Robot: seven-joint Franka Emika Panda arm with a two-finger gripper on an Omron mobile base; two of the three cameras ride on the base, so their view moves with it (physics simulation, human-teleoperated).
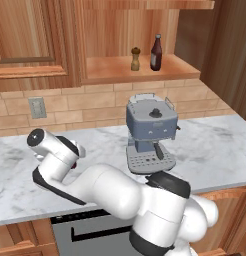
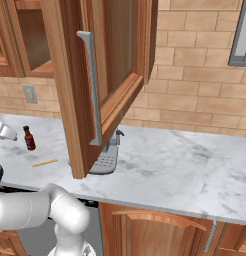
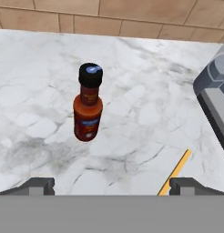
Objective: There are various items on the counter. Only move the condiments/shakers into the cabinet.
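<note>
The worktop (image 3: 36, 68) is smooth, white-grey veined marble. The sauce bottle (image 3: 88, 109) looks like glossy glass under a matt black cap. Cabinet (image 1: 140, 70) and pepper shaker (image 1: 135, 59) are warm wood. The coffee machine (image 1: 151, 131) is satin grey metal, and the dark bottle (image 1: 156, 53) shiny.

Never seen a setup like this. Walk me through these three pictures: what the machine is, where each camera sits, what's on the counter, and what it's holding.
It is a white robot arm on a drivable base in a rendered kitchen. Two cameras ride behind it, left and right; the third looks along the gripper, which is open and holds nothing. On the marble counter stand a grey coffee machine, a small sauce bottle and a thin yellow stick. The pepper shaker and dark bottle already stand in the open cabinet.
</note>
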